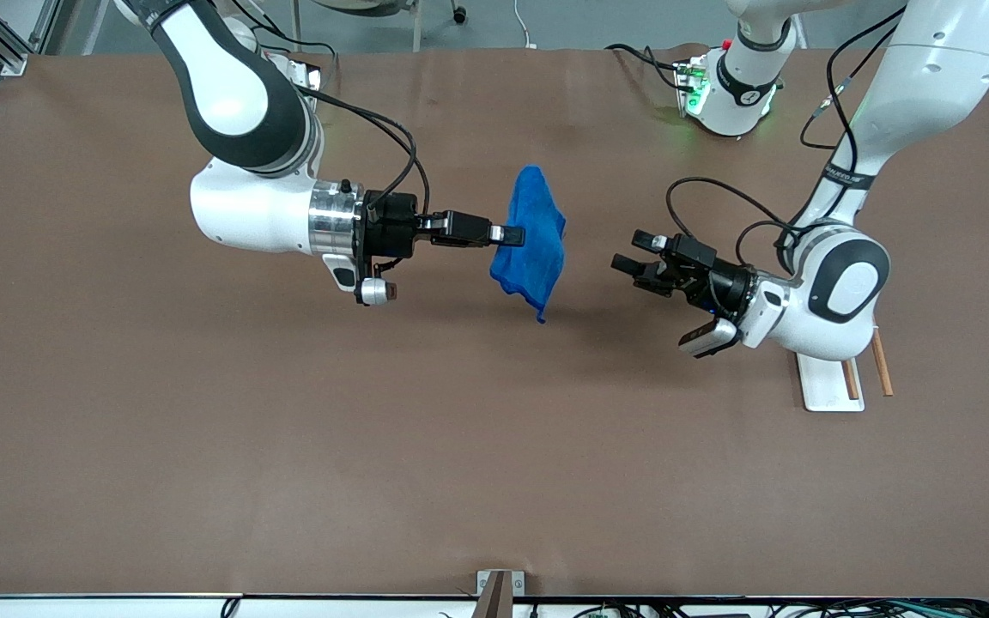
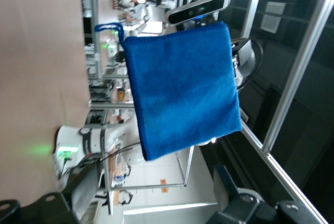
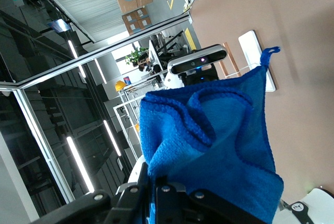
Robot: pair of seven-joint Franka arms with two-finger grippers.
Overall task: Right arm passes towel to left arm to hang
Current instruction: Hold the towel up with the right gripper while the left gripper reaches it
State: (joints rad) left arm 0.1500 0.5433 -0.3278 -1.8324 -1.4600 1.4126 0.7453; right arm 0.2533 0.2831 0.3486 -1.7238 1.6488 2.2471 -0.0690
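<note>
A brown table (image 1: 203,446) fills the scene. A white stand (image 1: 829,386) with two wooden rods (image 1: 881,365) sits near the edge at the left arm's end.

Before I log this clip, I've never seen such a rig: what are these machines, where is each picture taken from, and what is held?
Two white robot arms work at a brown table. The wide picture comes from a high camera facing them; the other two come from cameras on their wrists. The right gripper is shut on a blue towel, holding it up in the air above the middle of the table. The left gripper is open, facing the towel without touching it. Its wrist view shows the towel hanging flat, with a small loop at one corner. A white stand with wooden rods sits toward the left arm's end.
</note>
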